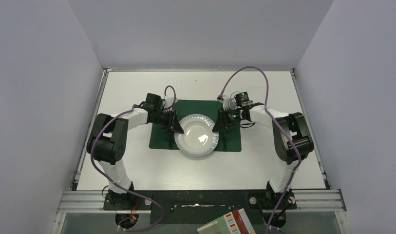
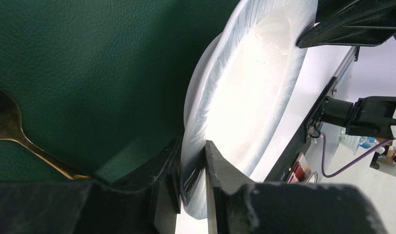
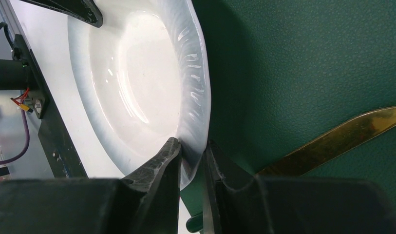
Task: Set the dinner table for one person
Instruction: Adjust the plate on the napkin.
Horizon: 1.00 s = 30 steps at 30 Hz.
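Note:
A white plate point(image 1: 198, 136) with a ribbed rim lies over the near edge of the dark green placemat point(image 1: 200, 106) in the middle of the white dinner table point(image 1: 264, 165). My left gripper point(image 1: 176, 127) is shut on the plate's left rim; the left wrist view shows the rim point(image 2: 249, 87) pinched between its jaws point(image 2: 193, 148). My right gripper point(image 1: 219, 126) is shut on the right rim, with the plate point(image 3: 132, 73) held between its jaws point(image 3: 192, 146). A gold fork point(image 2: 10, 131) lies on the mat left of the plate. A gold knife point(image 3: 332, 141) lies to its right.
White walls close in the table on the left, back and right. Its metal rim point(image 1: 200, 69) runs along the near edge. A coloured booklet point(image 1: 227, 223) lies below the arm bases, off the table. Purple cables loop above both arms.

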Each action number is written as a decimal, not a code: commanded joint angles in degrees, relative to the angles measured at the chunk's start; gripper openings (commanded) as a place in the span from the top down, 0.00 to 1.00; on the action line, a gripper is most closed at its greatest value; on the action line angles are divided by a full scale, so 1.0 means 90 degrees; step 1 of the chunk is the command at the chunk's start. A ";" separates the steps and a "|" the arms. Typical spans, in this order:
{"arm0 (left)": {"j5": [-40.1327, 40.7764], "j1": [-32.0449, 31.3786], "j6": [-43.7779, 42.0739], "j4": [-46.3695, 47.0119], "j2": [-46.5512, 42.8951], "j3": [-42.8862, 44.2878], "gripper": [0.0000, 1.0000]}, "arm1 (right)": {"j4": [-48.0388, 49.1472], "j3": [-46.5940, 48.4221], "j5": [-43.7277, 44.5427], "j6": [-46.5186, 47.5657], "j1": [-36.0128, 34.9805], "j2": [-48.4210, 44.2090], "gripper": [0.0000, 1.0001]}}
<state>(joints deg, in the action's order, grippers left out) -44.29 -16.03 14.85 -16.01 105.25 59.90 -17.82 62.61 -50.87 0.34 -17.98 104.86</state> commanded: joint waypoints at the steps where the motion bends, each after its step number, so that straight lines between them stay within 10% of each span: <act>1: 0.0010 0.0129 -0.0117 0.0279 -0.0044 0.0177 0.81 | 0.0237 0.0024 0.0659 0.0461 -0.0163 0.0064 0.99; 15: -0.0039 0.0191 -0.0117 0.0321 -0.0100 0.0099 0.81 | 0.0078 0.0637 0.0833 0.0580 -0.0186 0.0361 0.90; 27: -0.0077 0.0204 -0.0083 0.0353 -0.0036 0.0072 0.55 | -0.0306 0.1225 0.1714 0.1005 -0.0302 0.0295 0.46; 30: -0.0076 0.0207 -0.0084 0.0318 -0.0020 0.0123 0.34 | -0.0292 0.1393 0.1876 0.1043 -0.0321 0.0094 0.41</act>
<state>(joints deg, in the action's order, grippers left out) -43.33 -14.50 14.59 -15.59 105.25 59.75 -21.98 71.33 -40.12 6.94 -20.75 109.40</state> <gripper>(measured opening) 0.544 0.569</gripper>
